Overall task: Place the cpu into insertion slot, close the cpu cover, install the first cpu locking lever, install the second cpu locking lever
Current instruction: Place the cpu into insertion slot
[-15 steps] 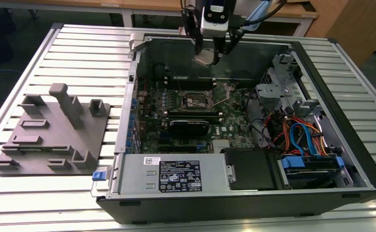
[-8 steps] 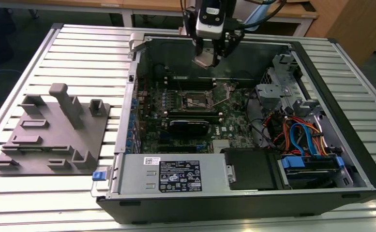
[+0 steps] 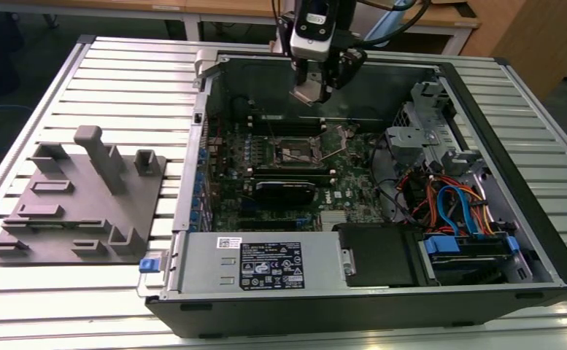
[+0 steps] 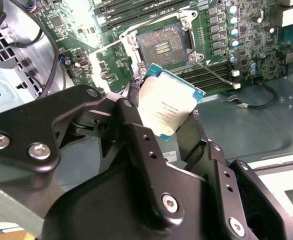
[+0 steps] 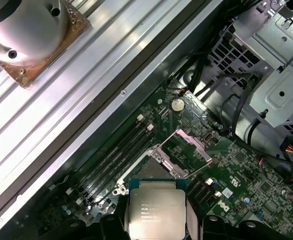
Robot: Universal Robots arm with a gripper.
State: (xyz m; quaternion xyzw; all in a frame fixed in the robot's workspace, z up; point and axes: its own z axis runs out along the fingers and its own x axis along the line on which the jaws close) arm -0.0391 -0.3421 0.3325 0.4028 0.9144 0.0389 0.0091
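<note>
**CPU held over the open socket, not yet seated**

From where I stand, the gripper (image 3: pixel 312 87) hangs above the open computer case (image 3: pixel 546 248). Its jaws are closed to the chip's width, pinching the cpu (image 4: pixel 166 107) by two opposite edges with the metal top facing the wrist cameras. The chip is in the air, clear of the motherboard (image 3: pixel 263 171).

Below it the insertion slot (image 4: pixel 162 47) lies bare, and the cpu cover (image 5: pixel 186 145) is swung up and out of the way.

To my eye, this placement depends on alignment. The chip's edges should sit square to the socket rim and the chip should stay level. It should come straight down with no sideways drag across the contacts. The grip should be released only when the chip rests flat inside the rim.
</note>
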